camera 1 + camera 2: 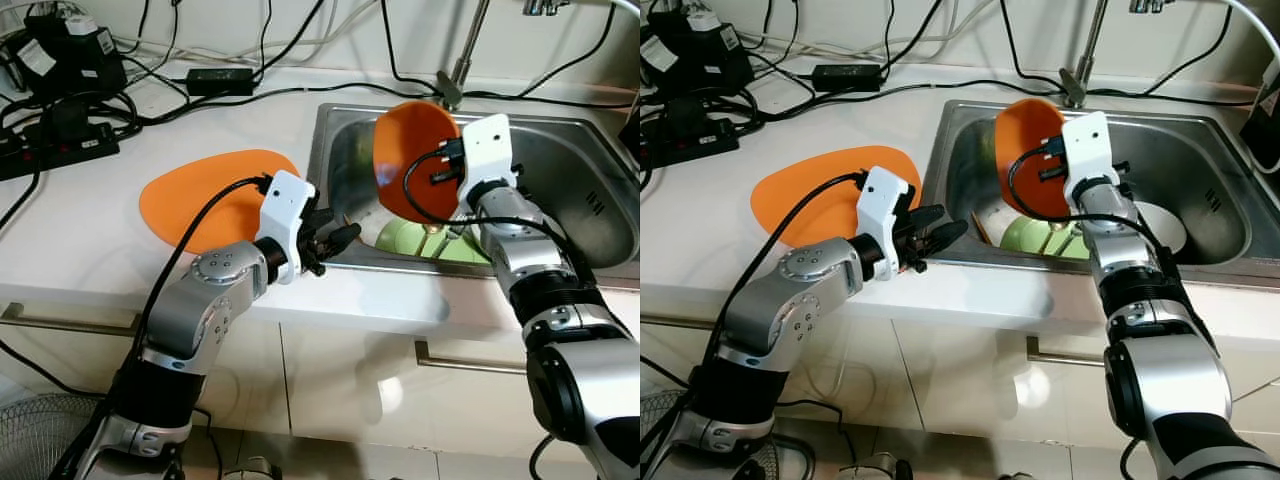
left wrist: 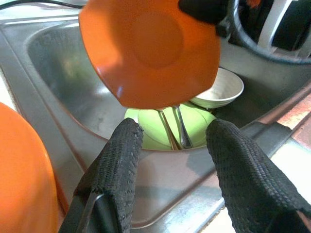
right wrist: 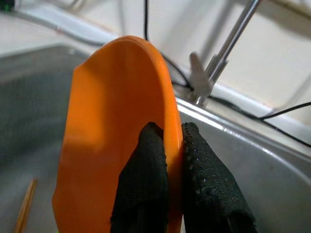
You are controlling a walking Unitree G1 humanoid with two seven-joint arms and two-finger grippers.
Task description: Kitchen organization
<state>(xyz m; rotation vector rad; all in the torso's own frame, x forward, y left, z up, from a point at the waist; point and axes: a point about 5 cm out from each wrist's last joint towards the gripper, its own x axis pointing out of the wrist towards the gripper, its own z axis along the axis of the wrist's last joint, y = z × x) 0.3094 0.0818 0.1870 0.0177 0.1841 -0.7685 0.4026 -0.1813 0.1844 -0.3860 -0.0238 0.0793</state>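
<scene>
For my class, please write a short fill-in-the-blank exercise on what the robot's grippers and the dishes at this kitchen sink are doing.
1. The right gripper is shut on the rim of an orange plate held above the ____.
2. The left gripper is ____ and holds nothing.
3. A second orange plate lies on the ____.
4. Under the utensils in the sink lies a ____ plate.

Missing words: sink; open; counter; green

A white counter carries an orange plate just left of the steel sink, with black cables, a power strip and an adapter toward the wall.
</scene>
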